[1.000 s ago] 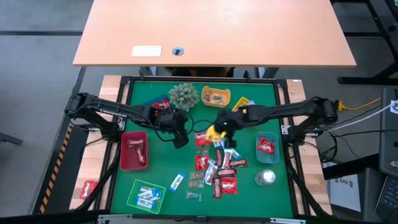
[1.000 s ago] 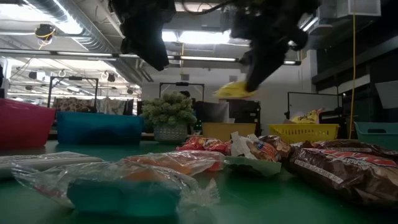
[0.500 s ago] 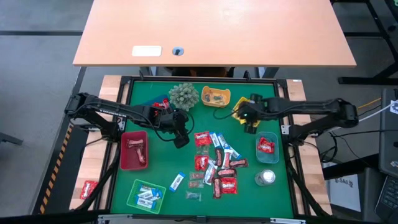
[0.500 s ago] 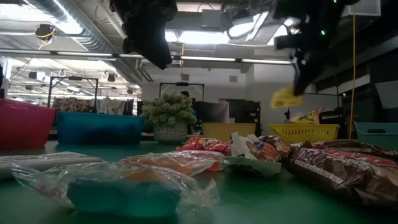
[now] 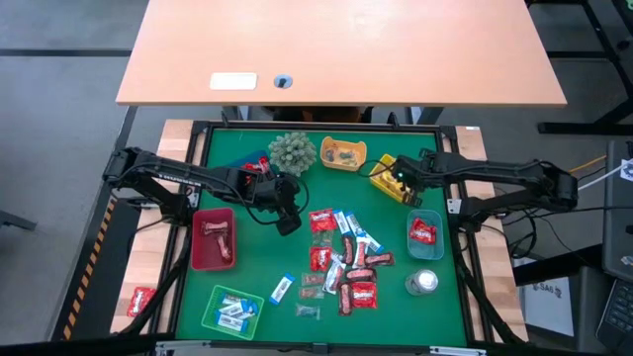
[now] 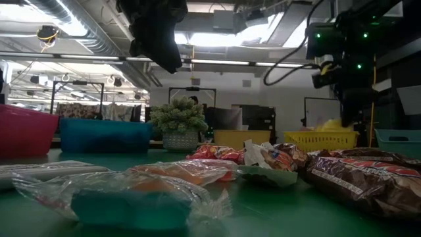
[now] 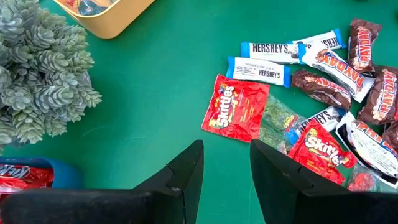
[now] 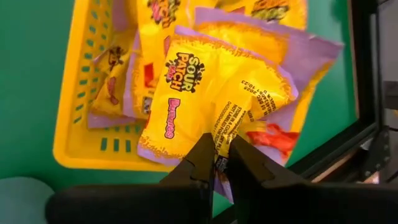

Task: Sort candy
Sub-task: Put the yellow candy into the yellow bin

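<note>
— Along the worktop's far edge, what do the containers hold?

— By the far right corner, a yellow basket (image 8: pixel 81 118) holds yellow-and-purple sour candy packets (image 8: pixel 134 74). Next to it, nearer the middle of that edge, is a small yellow tray (image 5: pixel 343 154) with a few dark pieces I cannot identify, then the spiky plant ball (image 5: pixel 292 151). At the left edge a red tray (image 5: pixel 214 238) has two brown bars inside, and a green tray (image 5: pixel 233 311) at the near left corner holds blue-white bars. At the right edge a teal tray (image 5: pixel 425 235) carries red packets.

— And the tools?

— The right tool (image 8: pixel 217 163) hangs over the yellow basket, its fingers pinched nearly together on the edge of a yellow sour candy packet (image 8: pixel 205 93) (the packet droops over the ones already in the basket). The left tool (image 7: pixel 225 168) hovers left of the worktop's middle, fingers partly apart and empty, touching nothing.

— Where is the unsorted candy?

— A loose pile (image 5: pixel 346 262) lies on the green worktop (image 5: pixel 267 257) right of centre toward the near edge: red Skittles packets (image 7: pixel 235 109), blue-white Hershey's bars (image 7: pixel 260 71), brown bars. One blue-white bar (image 5: pixel 282 289) lies apart, near the green tray.

— Anything unclear?

— A silvery round thing (image 5: pixel 424 282) near the near right corner I cannot identify. A blue tray (image 7: pixel 59 174) behind the left arm is mostly hidden, with only a red wrapper showing.
</note>
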Available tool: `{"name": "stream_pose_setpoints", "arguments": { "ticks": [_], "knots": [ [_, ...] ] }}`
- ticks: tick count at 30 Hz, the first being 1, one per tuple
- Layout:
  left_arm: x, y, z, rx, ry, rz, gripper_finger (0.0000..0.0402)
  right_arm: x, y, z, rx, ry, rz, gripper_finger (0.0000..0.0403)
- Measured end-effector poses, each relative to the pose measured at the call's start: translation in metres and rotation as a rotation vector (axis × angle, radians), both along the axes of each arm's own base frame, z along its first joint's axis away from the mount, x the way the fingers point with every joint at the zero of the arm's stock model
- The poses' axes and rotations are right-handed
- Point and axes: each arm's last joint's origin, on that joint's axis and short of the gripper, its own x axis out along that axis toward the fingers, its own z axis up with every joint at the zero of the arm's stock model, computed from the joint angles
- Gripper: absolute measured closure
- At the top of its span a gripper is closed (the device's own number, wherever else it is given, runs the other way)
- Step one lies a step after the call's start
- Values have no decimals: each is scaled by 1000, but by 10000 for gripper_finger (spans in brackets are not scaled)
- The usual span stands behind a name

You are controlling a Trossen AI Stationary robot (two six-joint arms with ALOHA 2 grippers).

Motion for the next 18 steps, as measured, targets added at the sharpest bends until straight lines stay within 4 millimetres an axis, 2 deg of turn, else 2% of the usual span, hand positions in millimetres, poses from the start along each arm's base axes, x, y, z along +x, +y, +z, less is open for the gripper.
{"name": "stream_pose_setpoints", "arguments": {
  "ticks": [18],
  "knots": [
    [0,0,0,0,0,0,283,1,1,-1,34,-20,19,369]
  ]
}}
